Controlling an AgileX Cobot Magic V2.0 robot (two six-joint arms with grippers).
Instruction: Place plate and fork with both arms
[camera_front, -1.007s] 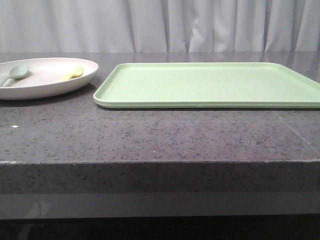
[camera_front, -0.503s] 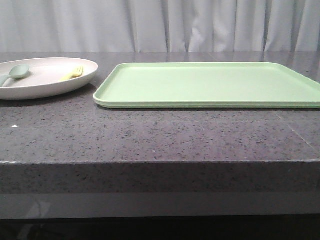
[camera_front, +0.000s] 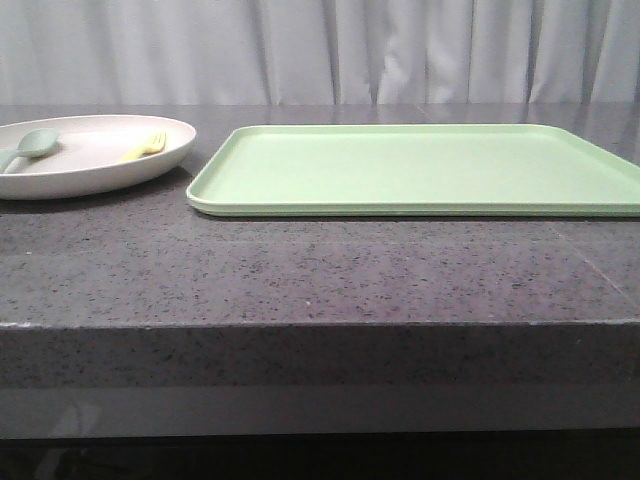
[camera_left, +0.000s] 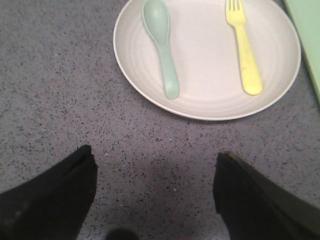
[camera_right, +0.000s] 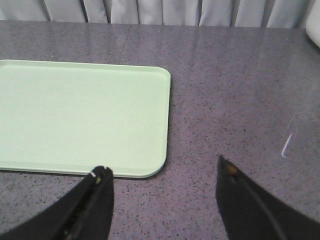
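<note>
Speckled grey table (camera_front: 300, 270) carries the plate (camera_front: 100, 170) beside a green tray (camera_front: 420, 165).

Soft even light, sharp focus (faint sheen on dark countertop (camera_right: 240, 75)).

Light-green tray (camera_front: 420, 168) flat on dark speckled countertop (camera_front: 300, 270); grey-green spoon (camera_left: 161, 44); curtain (camera_front: 320, 50) behind.

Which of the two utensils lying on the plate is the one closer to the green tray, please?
The yellow fork. It lies on the plate on the side toward the tray; the grey-green spoon lies on the far side.
</note>
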